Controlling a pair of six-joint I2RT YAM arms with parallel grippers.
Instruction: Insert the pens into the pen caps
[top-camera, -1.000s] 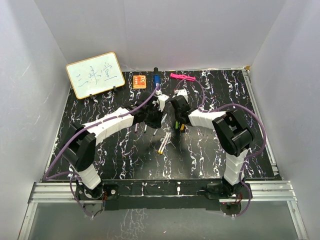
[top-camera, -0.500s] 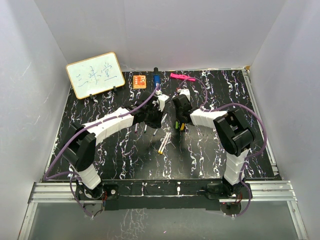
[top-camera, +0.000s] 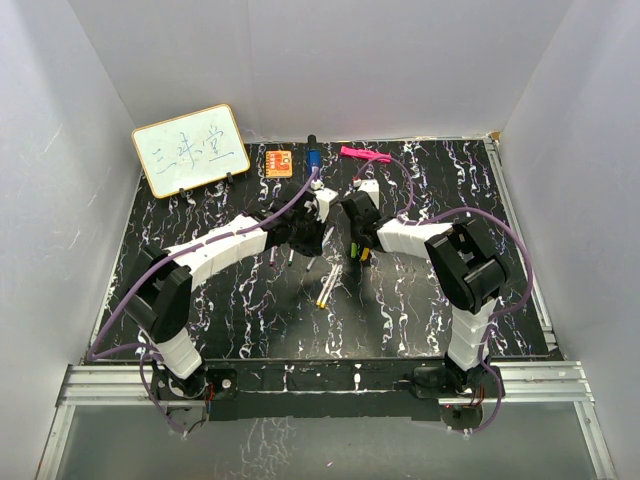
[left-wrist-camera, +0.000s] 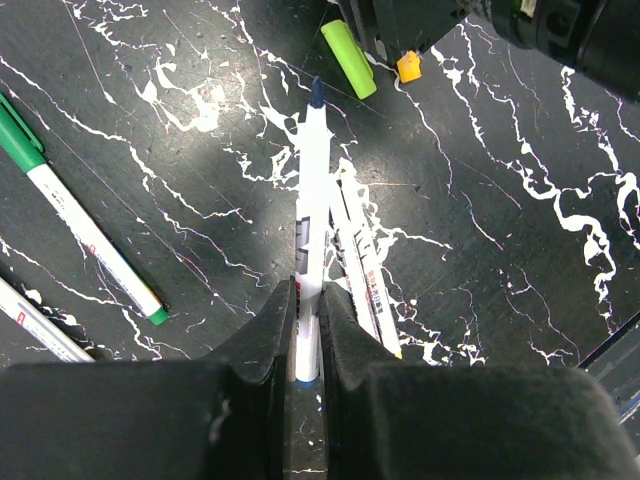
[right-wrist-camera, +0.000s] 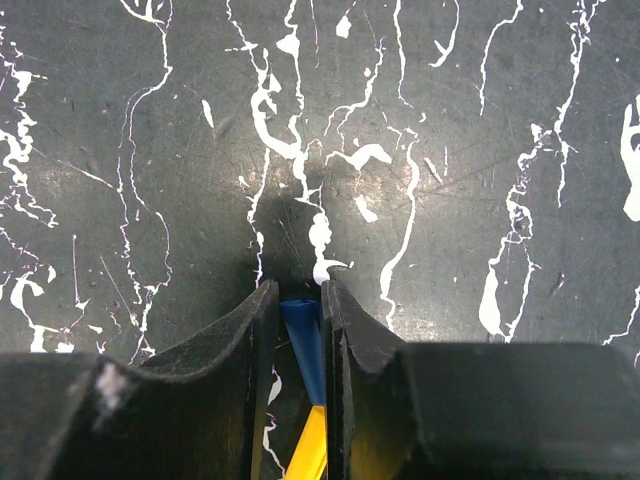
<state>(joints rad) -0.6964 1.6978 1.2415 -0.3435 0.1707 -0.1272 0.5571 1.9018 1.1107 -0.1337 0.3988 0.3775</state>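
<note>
Left claw: clamped on the lower barrel of a white pen; the pen's dark blue tip points away from the wrist, toward the loose caps.
Right claw: closed on a blue cap, with its fingertips close over the worktop. A yellow piece sits behind the cap between the fingers; what it is cannot be told.
Meeting place: mid-worktop, a little toward the far edge, with the two wrists near each other.
Loose caps: a green cap and an orange cap lie near each other beneath the right claw.
Loose pens: two yellow-tipped pens lie just beside the held one. A green-ended pen and another pen lie well apart from them, on the left of that view.
Far edge: whiteboard at the far-left corner, then orange card, dark blue object and pink bar.
Bounds: white walls stand at the left, far and right edges.
Open room: broad marbled stretches lie toward the right edge and the near-left corner.
</note>
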